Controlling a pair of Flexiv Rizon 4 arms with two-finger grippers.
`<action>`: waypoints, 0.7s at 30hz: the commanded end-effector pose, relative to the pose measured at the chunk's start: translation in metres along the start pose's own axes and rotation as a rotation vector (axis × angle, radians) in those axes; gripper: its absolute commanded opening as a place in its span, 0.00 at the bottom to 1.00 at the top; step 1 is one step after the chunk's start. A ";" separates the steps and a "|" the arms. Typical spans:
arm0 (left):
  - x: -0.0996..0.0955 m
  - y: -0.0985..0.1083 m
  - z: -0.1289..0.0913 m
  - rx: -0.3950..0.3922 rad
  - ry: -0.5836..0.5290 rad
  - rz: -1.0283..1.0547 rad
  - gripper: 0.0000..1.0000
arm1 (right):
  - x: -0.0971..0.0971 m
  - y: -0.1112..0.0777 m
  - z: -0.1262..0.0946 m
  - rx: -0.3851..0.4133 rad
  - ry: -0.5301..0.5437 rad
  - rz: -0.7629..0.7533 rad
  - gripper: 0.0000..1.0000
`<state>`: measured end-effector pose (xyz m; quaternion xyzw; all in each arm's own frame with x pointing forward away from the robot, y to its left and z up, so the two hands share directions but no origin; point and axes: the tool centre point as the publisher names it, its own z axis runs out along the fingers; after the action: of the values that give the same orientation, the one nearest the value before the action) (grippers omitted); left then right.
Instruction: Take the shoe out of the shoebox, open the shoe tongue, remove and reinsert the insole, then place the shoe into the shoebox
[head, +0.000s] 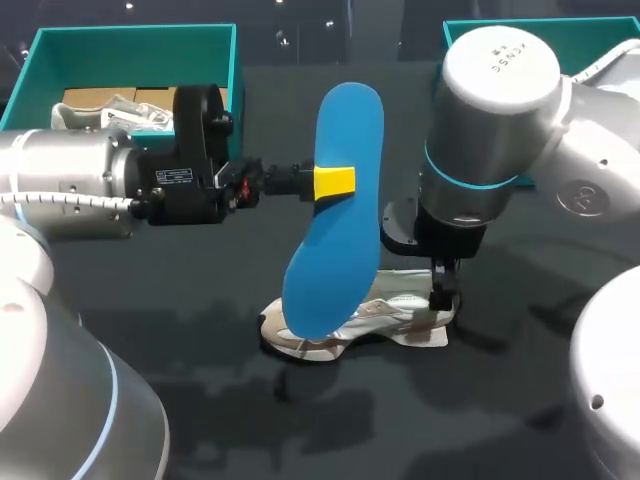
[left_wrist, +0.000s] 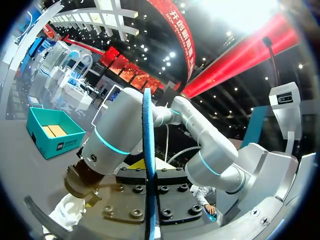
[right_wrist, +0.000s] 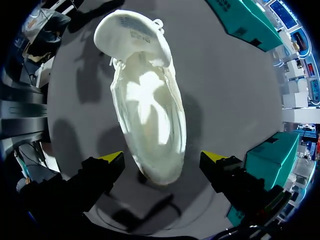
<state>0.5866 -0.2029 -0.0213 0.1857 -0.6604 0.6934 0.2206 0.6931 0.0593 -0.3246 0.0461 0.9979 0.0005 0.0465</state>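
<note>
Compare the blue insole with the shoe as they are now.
The insole is blue; the shoe is whitish. The insole is a thin flat sheet; the shoe is a bulky shell. The insole is held aloft, nearly upright, in the left jaws; the shoe rests on the table. Both have a long foot-shaped outline.

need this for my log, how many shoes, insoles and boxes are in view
shoe: 2
insole: 1
box: 2
total: 5
</note>
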 end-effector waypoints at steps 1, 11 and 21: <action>-0.001 0.001 0.003 0.003 0.000 0.000 0.00 | -0.007 0.018 0.004 0.037 -0.001 -0.019 1.00; -0.001 0.001 0.003 0.003 0.000 0.000 0.00 | -0.025 0.046 0.016 0.034 -0.014 -0.076 1.00; -0.001 0.001 0.003 0.003 0.000 0.000 0.00 | -0.032 0.061 0.036 0.012 0.016 -0.104 0.95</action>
<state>0.5866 -0.2029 -0.0212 0.1857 -0.6604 0.6934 0.2205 0.7285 0.1098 -0.3456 -0.0053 0.9991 -0.0032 0.0422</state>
